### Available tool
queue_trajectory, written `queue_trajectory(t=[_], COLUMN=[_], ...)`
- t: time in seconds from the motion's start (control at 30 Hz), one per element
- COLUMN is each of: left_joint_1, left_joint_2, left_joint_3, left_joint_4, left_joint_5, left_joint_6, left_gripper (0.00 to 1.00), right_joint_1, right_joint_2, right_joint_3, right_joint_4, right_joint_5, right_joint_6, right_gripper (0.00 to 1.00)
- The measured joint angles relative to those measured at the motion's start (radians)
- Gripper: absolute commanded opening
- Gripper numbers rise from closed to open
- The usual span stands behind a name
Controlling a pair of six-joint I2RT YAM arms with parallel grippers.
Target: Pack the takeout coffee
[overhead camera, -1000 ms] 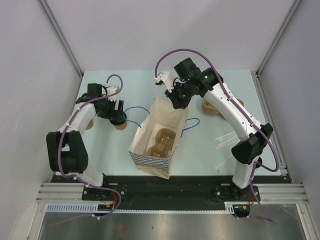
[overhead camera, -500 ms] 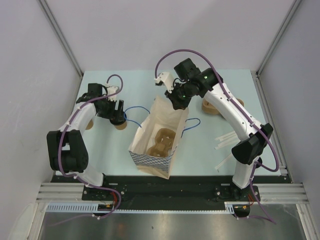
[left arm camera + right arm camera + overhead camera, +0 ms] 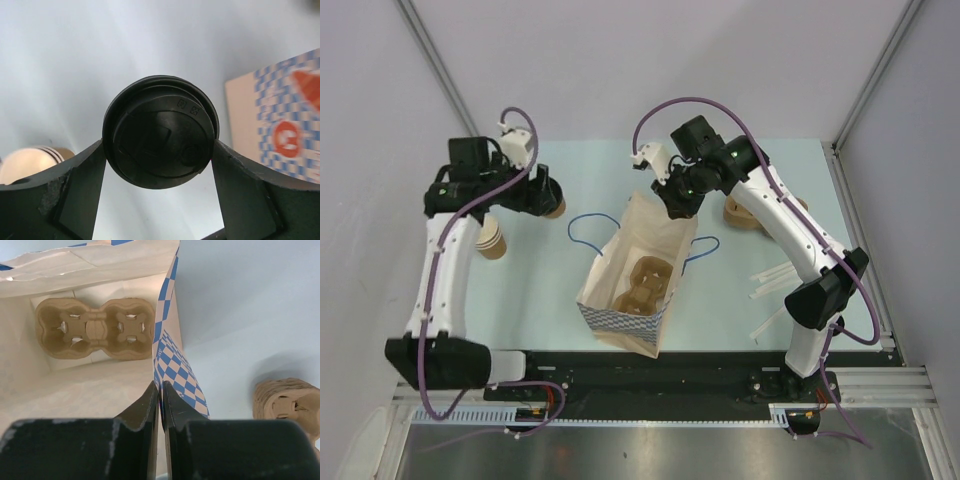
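The takeout coffee [image 3: 160,132], a brown cup with a round black lid, hangs above the table at the back left [image 3: 554,208]. My left gripper [image 3: 159,145] is shut on it, one finger on each side of the lid [image 3: 542,197]. The paper bag [image 3: 632,265] stands open in the middle with a moulded cup carrier [image 3: 646,280] on its floor. My right gripper [image 3: 160,390] is shut on the bag's checkered far wall [image 3: 176,362] and holds the rim [image 3: 675,205].
A stack of lidless brown cups [image 3: 492,240] stands at the left under my left arm. A pile of pulp carriers [image 3: 745,215] sits at the right behind my right arm. White straws [image 3: 772,285] lie at the right front. The bag's blue handles [image 3: 582,222] stick out sideways.
My left arm has risen and swung back and left, lifting the takeout coffee off the table. My right gripper stays at the bag's rim.
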Motion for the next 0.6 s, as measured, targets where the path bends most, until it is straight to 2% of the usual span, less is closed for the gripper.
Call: queue_trajectory(t=[0.27,0.4,0.6], left_joint_1=[-0.033,-0.181,-0.357], left_joint_2=[-0.182,-0.240,-0.282], left_joint_3=[0.327,0.405,0.405], left_joint_4=[-0.086,-0.097,-0.125], left_joint_5=[0.164,0.219,0.251], left_joint_6=[-0.005,-0.009,0.000], left_gripper=[0.26,0.26,0.26], right_joint_1=[-0.002,-0.007,-0.029], right_joint_2=[0.000,-0.001,-0.017], right_joint_3=[0.000,0.000,-0.038], right_joint_4=[0.000,0.000,0.013], right_joint_5=[0.000,-0.003,-0.021], right_joint_6=[0.016,0.031,0.068], right_gripper=[0.06,0.00,0.00])
